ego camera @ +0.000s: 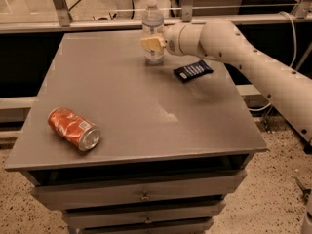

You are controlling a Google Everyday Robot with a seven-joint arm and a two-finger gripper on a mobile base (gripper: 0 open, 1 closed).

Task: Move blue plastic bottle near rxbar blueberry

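The blue plastic bottle (152, 24) stands upright at the far edge of the grey table (122, 106), clear with a white cap and a pale label. My gripper (154, 44) reaches in from the right on the white arm (234, 48) and sits at the bottle's mid-height, overlapping its front. The rxbar blueberry (193, 71), a flat dark bar with white lettering, lies on the table just right of the bottle and a little nearer, under the arm.
An orange-red soda can (74, 129) lies on its side near the table's front left corner. A metal rail and glass partition (97, 18) run behind the far edge. Drawers (141, 196) sit under the tabletop.
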